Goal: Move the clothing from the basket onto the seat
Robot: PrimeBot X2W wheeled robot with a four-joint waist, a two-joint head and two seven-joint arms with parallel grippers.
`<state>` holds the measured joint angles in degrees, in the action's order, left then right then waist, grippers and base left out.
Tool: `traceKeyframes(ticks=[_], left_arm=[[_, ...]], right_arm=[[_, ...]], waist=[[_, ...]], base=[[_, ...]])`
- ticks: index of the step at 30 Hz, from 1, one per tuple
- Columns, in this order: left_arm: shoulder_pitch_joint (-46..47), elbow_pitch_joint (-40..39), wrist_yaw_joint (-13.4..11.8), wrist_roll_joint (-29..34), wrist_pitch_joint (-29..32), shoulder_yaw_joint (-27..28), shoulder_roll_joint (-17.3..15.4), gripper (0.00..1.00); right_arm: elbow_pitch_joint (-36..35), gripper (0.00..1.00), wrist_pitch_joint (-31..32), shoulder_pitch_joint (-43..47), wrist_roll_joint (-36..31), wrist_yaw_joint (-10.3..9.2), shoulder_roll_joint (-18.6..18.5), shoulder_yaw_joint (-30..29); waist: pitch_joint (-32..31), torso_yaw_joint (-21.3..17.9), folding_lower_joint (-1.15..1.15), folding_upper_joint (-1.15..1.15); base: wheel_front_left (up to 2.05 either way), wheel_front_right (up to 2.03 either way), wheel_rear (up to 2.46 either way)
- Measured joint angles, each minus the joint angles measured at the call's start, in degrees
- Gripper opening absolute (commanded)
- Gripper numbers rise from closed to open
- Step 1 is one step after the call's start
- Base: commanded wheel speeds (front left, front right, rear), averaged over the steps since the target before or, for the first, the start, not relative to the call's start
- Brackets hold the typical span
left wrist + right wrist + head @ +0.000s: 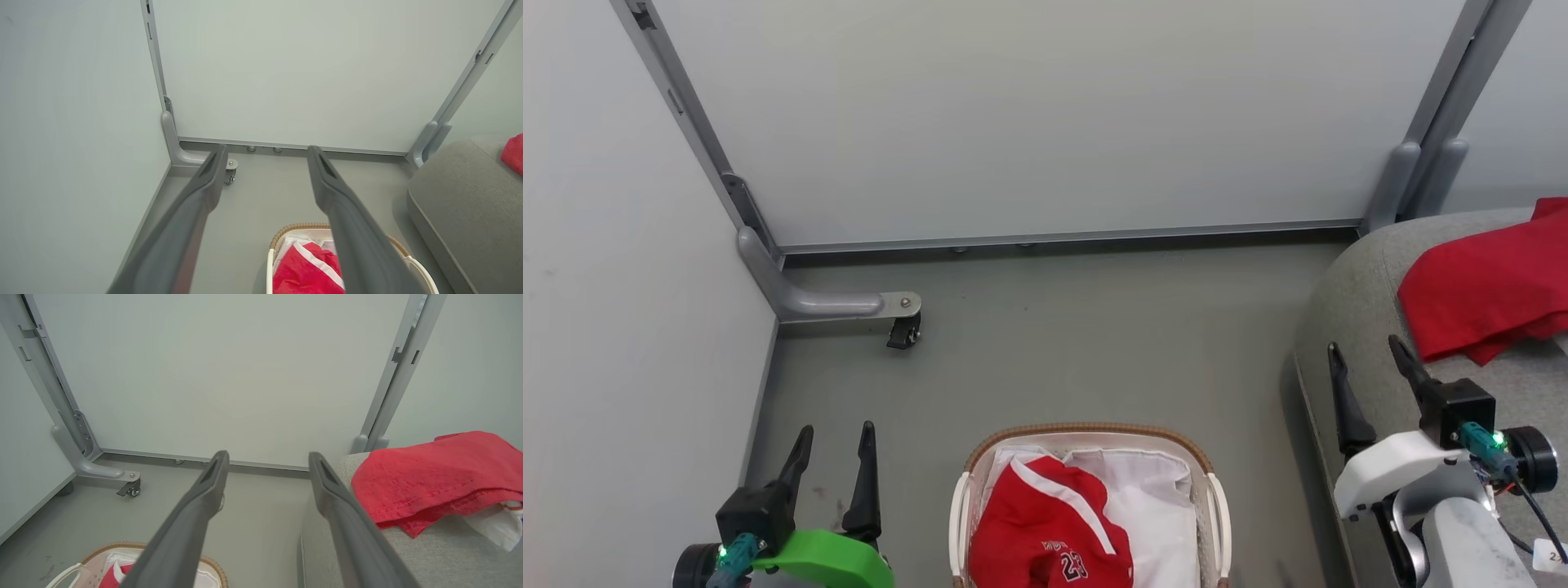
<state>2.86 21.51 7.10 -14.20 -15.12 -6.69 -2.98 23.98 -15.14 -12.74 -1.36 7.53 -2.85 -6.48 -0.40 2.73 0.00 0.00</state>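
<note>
Empty left gripper [837,427] and right gripper [1364,343] jaws gape, crumpled striped jersey [1045,523] inside woven oval basket [1086,428].

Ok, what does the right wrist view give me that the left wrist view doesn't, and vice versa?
Right wrist: the plain bright-red garment spread wide on the grey woven cushion seat, a white cloth poking out at its edge. Left wrist: the trim stripe clear on the white-trimmed red garment in the oval brown-rimmed basket. Shared: basket, seat, grey wheeled partition foot, some red in each place.
</note>
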Motion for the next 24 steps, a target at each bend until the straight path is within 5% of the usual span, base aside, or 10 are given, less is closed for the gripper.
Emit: traceKeyframes(ticks=[7, 24], left_arm=[[-1.35, -0.41, 0.02, 0.2, -0.01, 1.12, 0.03, 1.0], [-1.99, 0.24, 0.03, -0.41, -0.01, 0.93, 0.1, 1.0]], right_arm=[[0.0, 1.0, 0.0, 4.07, 5.82, 0.0, 0.09, 2.19], [-0.56, 1.0, 0.0, 5.3, 6.68, 0.0, 0.08, 2.99]], waist=[[-1.46, 0.81, 0.0, 0.0], [-1.54, -0.3, 0.0, 0.0]], base=[[0.0, 0.0, 0.0], [0.0, 0.0, 0.0]])
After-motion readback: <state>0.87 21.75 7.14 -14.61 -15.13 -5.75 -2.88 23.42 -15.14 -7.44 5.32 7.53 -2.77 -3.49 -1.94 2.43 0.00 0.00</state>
